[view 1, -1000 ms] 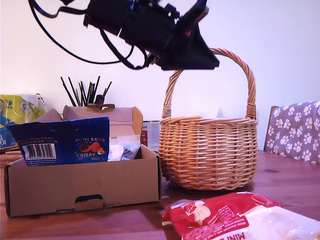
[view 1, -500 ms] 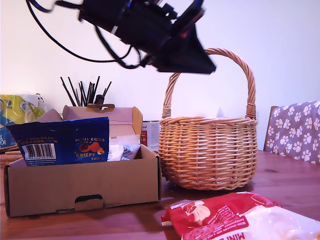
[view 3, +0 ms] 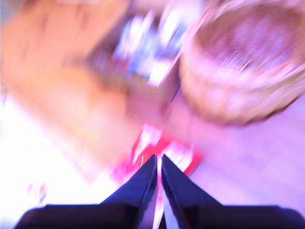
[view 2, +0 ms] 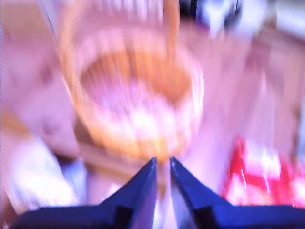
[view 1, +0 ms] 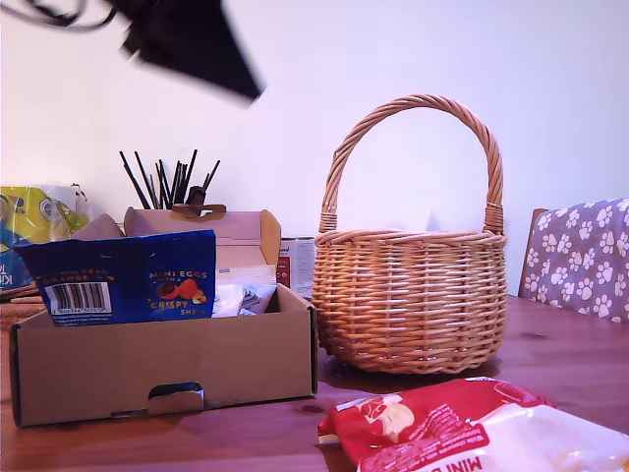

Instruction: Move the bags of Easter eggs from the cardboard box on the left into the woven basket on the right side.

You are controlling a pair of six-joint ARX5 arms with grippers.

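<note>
You've barely begun: the dark-blue bag [view 1: 123,277] and a white one [view 1: 239,298] sit in the cardboard box [view 1: 162,366], the woven basket [view 1: 411,300] shows no bag, and both pincers, first [view 2: 162,164] and second [view 3: 158,161], are nearly closed on nothing.

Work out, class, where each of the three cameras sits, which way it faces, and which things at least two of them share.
Exterior view: low at table height, facing the cardboard box, woven basket and wall; a blurred arm overhead.
First wrist view: above, looking down along my first gripper into the basket.
Second wrist view: above, looking down along my second gripper at a red bag, box and basket.
Shared: all three show the basket.
</note>
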